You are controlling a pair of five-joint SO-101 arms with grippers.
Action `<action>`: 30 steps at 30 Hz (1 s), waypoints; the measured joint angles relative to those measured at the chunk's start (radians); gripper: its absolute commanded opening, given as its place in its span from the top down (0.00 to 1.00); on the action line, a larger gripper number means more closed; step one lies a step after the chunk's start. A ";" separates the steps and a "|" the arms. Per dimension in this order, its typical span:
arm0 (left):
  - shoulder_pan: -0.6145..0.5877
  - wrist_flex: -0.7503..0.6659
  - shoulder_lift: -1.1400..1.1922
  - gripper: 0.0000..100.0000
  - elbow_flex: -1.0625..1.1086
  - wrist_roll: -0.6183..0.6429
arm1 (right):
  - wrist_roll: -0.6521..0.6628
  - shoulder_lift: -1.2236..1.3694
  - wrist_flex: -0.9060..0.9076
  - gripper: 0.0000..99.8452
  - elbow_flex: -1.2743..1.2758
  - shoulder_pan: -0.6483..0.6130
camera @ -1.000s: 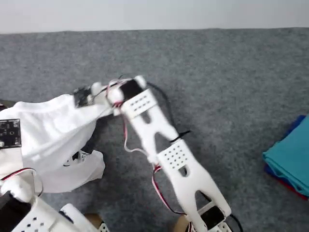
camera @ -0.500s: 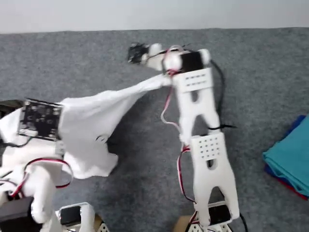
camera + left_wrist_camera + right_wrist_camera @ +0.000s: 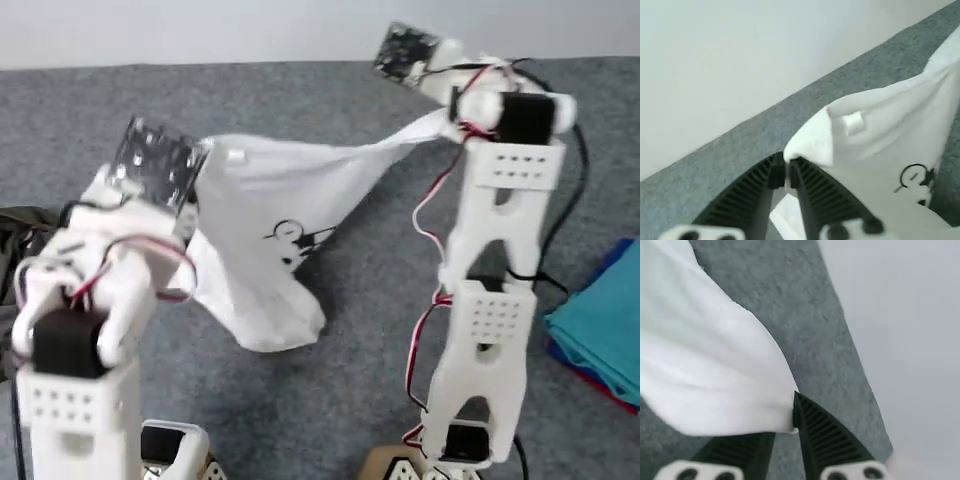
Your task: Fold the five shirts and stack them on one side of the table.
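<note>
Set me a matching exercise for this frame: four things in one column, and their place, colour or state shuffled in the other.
Things:
1. white shirt
2. teal shirt
3. left gripper
4. table

Descriptions:
a. grey, carpet-like surface
b. shut on the edge of a garment
c. held up, stretched out in the air
d. lying on a pile at the right edge

Pairs: 1-c, 2-d, 3-b, 4-a.

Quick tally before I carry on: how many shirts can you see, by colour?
White shirt, lifted and stretched out: 1
Teal shirt, folded, on top: 1
Blue shirt, under the teal: 1
Red shirt, also under the teal: 1
Dark cloth at the left edge, maybe a shirt: 1
Total: 4 sure, 5 with the dark cloth.
</note>
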 measured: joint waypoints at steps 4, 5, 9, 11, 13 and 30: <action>0.000 -0.098 0.130 1.00 -0.115 0.000 | 0.000 -0.127 0.000 0.99 0.137 0.029; 0.000 -0.118 0.169 1.00 -0.157 0.000 | 0.000 -0.163 0.000 0.99 0.183 0.029; 0.000 -0.175 0.342 1.00 -0.370 0.000 | -0.017 -0.296 0.000 0.99 0.324 0.029; 0.000 -0.178 0.428 1.00 -0.506 0.000 | -0.043 -0.345 0.000 0.99 0.338 0.029; 0.008 -0.176 0.497 1.00 -0.647 0.000 | -0.060 -0.391 0.000 0.99 0.341 0.029; 0.106 0.176 0.597 1.00 -1.304 0.000 | -0.117 -0.790 -0.066 0.99 0.341 0.123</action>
